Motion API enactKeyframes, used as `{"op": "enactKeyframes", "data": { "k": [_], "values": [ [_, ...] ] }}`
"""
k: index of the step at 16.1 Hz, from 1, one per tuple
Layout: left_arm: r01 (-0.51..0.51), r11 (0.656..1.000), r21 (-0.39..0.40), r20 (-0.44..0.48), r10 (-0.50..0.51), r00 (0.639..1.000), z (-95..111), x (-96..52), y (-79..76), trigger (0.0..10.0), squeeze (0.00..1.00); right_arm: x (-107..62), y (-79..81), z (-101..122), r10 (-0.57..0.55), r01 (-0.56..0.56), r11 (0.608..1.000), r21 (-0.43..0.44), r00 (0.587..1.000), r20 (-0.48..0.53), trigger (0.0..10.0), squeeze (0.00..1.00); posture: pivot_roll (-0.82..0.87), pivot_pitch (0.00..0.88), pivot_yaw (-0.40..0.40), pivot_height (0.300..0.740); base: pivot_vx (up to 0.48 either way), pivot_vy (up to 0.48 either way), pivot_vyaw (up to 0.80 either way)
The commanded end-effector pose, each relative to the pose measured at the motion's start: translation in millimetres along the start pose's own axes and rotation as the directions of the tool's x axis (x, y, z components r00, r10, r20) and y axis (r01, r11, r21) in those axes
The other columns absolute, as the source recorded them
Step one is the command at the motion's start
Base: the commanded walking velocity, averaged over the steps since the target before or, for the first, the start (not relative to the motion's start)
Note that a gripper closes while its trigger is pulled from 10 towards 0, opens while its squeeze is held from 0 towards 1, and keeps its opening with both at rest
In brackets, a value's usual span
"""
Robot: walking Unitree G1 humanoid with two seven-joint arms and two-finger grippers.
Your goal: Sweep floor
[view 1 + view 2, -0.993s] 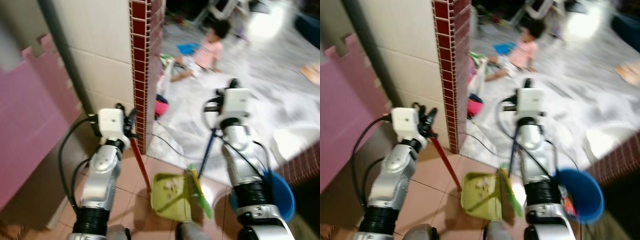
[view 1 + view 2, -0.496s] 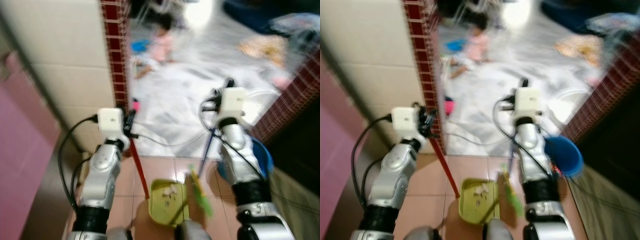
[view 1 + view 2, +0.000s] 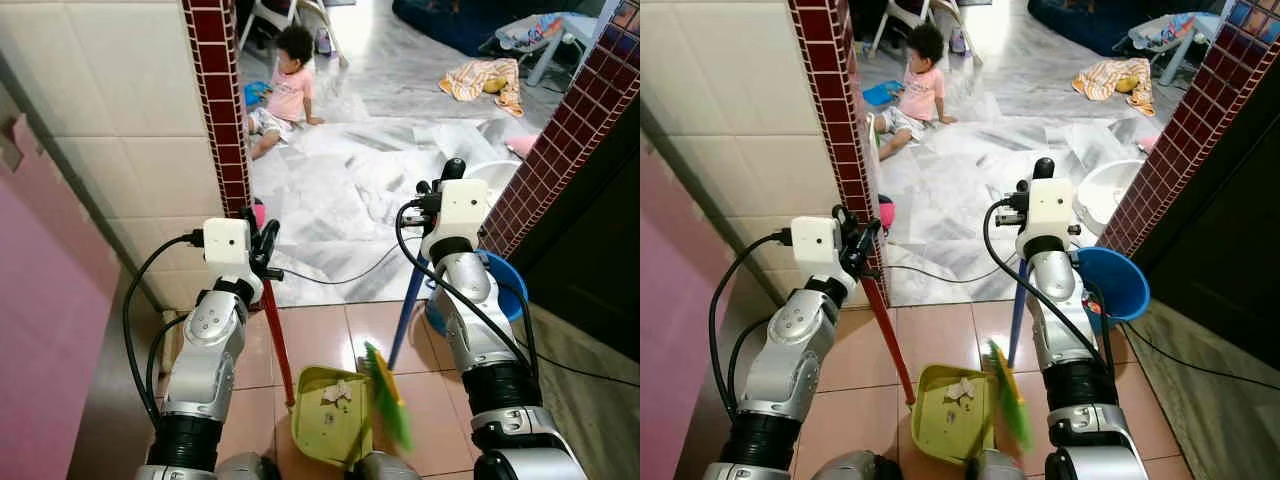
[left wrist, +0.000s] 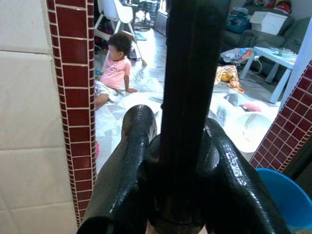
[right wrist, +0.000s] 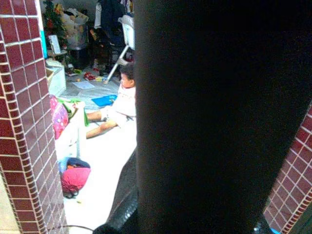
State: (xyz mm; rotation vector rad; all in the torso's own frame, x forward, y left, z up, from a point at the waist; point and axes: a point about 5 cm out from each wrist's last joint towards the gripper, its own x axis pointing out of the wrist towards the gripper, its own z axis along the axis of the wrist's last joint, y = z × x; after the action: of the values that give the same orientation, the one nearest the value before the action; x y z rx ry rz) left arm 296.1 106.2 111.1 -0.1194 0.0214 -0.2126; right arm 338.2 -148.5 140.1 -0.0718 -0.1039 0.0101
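A: Status, left to right?

B: Left gripper (image 3: 262,245) has its black fingers (image 4: 136,146) clamped round the red dustpan handle (image 3: 277,335). Handle runs down and slightly inward to the yellow-green plastic dustpan (image 3: 330,414), which sits on the pink tiled floor (image 3: 320,335) right in front of the robot, scraps of pale debris (image 3: 336,393) inside.

A: Right side?

B: Right gripper (image 3: 1032,210) holds the blue broom pole (image 3: 1017,310); the pole blocks its wrist camera, so the grip itself is judged from the pole hanging straight out of the hand. Pole drops near-vertical to the green broom head (image 3: 1008,398), which sits at the pan's right edge, touching or just beside it, blurred.

A: Key geometry for the next stroke?

B: Both long axes are near-upright and converge at the floor. Pan mouth faces the broom, so the right arm is the nearer one to push dirt leftward into it; the left just steadies.

A: Hazards?

B: Black cable (image 3: 345,275) across the white marble floor (image 3: 340,190) ahead, blue plastic basin (image 3: 1118,282) by the right arm, and a small child in a pink top (image 3: 284,92) sitting well beyond the red-brick pillar (image 3: 222,110).
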Motion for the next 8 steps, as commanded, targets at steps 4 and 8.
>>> {"op": "enactKeyframes", "data": {
  "k": [4,8],
  "values": [
    [-0.016,1.0,-0.021,0.057,0.017,0.998,11.0,3.7,5.3,10.0,0.0,1.6,-3.8,10.8,-0.025,0.025,1.0,-0.003,0.999,0.043,10.0,0.0,-0.06,0.026,-0.002,0.74,0.0,0.0,-0.45],
    [-0.076,0.996,-0.046,-0.023,0.075,0.997,-5.5,4.3,10.1,10.0,0.0,11.1,-1.0,24.1,-0.018,0.009,0.977,0.212,0.999,0.041,10.0,0.0,-0.06,0.025,-0.001,0.74,0.0,0.0,-0.2]
  ]
}}
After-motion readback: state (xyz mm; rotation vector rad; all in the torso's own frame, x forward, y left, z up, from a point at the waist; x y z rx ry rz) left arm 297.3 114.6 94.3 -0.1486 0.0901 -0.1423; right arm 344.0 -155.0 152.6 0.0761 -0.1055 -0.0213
